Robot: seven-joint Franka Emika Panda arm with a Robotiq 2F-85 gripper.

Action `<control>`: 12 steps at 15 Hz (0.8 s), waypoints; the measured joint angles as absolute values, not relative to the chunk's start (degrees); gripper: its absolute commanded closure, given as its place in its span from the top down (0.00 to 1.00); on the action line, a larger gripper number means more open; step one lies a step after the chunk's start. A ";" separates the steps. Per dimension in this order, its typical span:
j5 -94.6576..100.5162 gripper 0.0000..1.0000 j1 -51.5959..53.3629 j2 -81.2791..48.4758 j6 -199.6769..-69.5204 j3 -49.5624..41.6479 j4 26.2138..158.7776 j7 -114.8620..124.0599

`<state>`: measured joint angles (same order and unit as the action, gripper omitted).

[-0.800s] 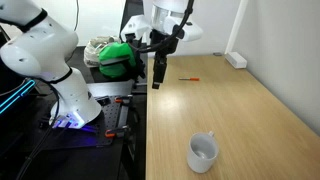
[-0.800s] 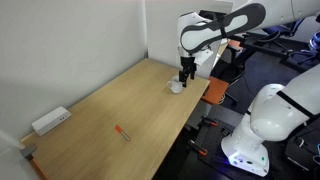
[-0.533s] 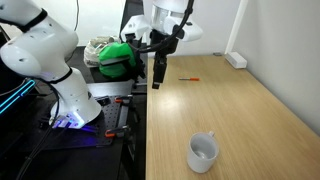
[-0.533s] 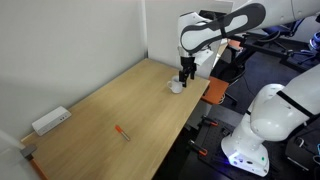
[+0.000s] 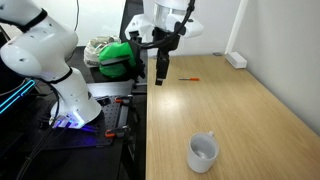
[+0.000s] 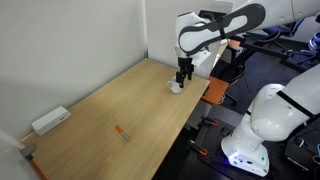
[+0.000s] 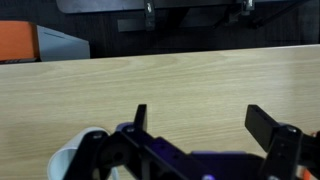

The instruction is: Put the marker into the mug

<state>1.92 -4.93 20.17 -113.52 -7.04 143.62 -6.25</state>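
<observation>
The orange-red marker [image 5: 189, 78] lies flat on the wooden table [image 5: 230, 110], and it shows in both exterior views [image 6: 122, 132]. The white mug [image 5: 203, 152] stands upright near the table's other end [image 6: 176, 87]. My gripper [image 5: 160, 72] hangs well above the table by its edge, open and empty. In an exterior view it is just above the mug [image 6: 181, 76]. In the wrist view the open jaws [image 7: 203, 115] frame bare wood. The mug's rim [image 7: 72, 160] peeks out at the lower left, partly hidden by the gripper body.
A white box [image 5: 236, 60] sits at the table's far corner by the wall [image 6: 50, 121]. A green object [image 5: 118, 58] and the white base of my own arm stand beside the table. An orange item [image 7: 18, 42] lies beyond the table edge.
My gripper has shifted slightly sideways above the table. The marker and the mug have not moved.
</observation>
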 measured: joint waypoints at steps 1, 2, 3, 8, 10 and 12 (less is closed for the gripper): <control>1.38 1.00 -4.56 20.05 -114.60 -6.26 143.65 -5.35; 0.89 1.00 -4.15 19.87 -115.80 -5.38 143.66 -4.07; 0.66 1.00 -3.67 19.61 -117.16 -4.38 143.68 -2.68; 0.54 1.00 -1.41 17.26 -123.38 0.56 143.68 5.29; 0.53 1.00 -0.62 16.04 -125.33 1.95 143.59 7.82; 0.53 1.00 0.03 14.77 -126.90 3.12 143.35 10.38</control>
